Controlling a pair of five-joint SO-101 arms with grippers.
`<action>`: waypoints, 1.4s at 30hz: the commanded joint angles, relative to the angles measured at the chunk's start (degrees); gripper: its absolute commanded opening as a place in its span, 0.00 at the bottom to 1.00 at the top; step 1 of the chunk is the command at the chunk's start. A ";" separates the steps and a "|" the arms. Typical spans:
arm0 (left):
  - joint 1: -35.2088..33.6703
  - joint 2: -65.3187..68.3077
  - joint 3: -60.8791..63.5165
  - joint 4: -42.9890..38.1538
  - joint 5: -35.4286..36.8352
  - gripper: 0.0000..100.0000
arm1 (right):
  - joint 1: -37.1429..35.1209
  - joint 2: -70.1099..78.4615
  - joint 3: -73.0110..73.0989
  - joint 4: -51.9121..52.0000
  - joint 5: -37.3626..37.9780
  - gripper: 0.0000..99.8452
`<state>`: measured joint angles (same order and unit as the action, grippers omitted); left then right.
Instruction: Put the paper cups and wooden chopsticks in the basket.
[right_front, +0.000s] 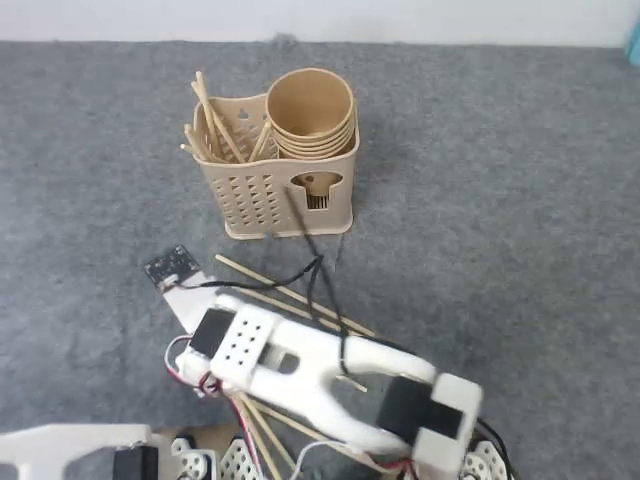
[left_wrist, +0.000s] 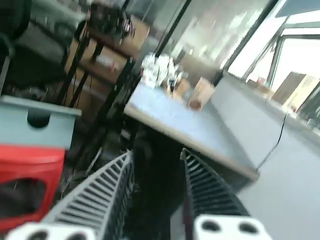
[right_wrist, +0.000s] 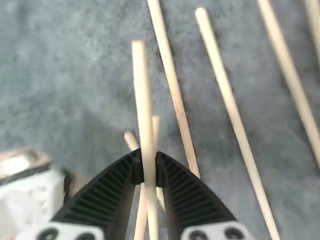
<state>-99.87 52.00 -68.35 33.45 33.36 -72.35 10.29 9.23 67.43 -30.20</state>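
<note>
Wooden chopstick (right_wrist: 144, 100) sits clamped between the right gripper's (right_wrist: 148, 162) jaws, its end jutting beyond them; the left gripper's (left_wrist: 156, 155) jaws stand parted.

Bare wood, brown paper and plastic on grey felt

The chopsticks (right_wrist: 141, 90) are pale, unvarnished wood, smooth and matt, and the paper cups (right_front: 311, 105) are matt brown paper. The basket (right_front: 262, 195) is beige moulded plastic with a faint sheen (its walls perforated). The table (right_front: 500, 200) is covered in rough, fuzzy grey cloth. The right gripper (right_wrist: 148, 162) is ribbed black matt plastic, and the arm (right_front: 310, 375) has a smooth white plastic shell.
</note>
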 joint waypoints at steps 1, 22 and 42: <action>3.16 -0.88 -5.14 14.42 0.09 0.14 | 3.21 -9.01 -2.11 3.56 4.13 0.01; 30.59 5.01 -3.82 59.69 -5.71 0.14 | 31.16 -37.14 -2.46 -24.92 33.93 0.01; 37.63 4.40 -22.90 67.52 -8.70 0.14 | 30.64 -28.62 -27.16 -47.78 33.58 0.01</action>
<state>-64.88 58.33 -89.19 98.68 26.24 -42.29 -20.84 -12.84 20.66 2.59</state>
